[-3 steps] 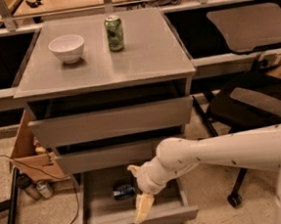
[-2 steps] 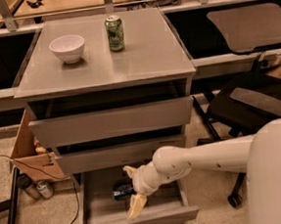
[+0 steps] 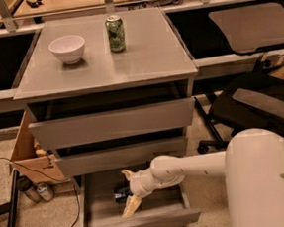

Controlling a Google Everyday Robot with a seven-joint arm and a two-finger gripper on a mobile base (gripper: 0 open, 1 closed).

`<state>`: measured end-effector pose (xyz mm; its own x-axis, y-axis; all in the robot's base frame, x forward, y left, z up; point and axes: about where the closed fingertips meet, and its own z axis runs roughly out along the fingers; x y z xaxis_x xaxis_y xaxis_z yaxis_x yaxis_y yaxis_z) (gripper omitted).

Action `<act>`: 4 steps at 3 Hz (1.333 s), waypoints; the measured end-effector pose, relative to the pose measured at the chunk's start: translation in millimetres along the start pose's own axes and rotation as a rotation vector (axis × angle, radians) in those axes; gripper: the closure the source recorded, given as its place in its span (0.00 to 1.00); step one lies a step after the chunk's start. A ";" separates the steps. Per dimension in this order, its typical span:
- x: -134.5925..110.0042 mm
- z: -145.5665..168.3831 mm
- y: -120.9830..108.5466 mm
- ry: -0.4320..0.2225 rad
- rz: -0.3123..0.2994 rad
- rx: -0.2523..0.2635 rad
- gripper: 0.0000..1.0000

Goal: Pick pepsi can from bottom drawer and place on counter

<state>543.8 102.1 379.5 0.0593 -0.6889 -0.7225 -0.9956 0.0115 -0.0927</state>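
I have the gripper (image 3: 125, 193) down inside the bottom drawer (image 3: 156, 222), which stands pulled out at the lower centre of the frame. The pepsi can (image 3: 120, 193) lies on the drawer floor toward its left half, just left of the wrist. It looks to be on its side with its long axis running roughly across the frame, though I can't be sure of that from here.

The fingers are spread wide. One pale finger (image 3: 126, 174) points up-frame of the can and the other sits down-frame of it, near the drawer front. The can sits in the gap between them, and I judge it is not yet clamped. Whether either pad touches it I cannot tell.

The next move should be to close across the can's short width. The counter (image 3: 142, 60) waits at upper centre, holding a green can (image 3: 115, 33) and a white bowl (image 3: 67, 48).
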 end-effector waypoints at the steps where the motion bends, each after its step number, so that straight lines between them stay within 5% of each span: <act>1: 21.7 44.4 -20.7 -0.007 0.041 -0.012 0.00; 4: 75.6 148.1 -75.9 -0.021 0.182 0.035 0.00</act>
<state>634.5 156.5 230.5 -0.1196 -0.6582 -0.7433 -0.9870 0.1600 0.0171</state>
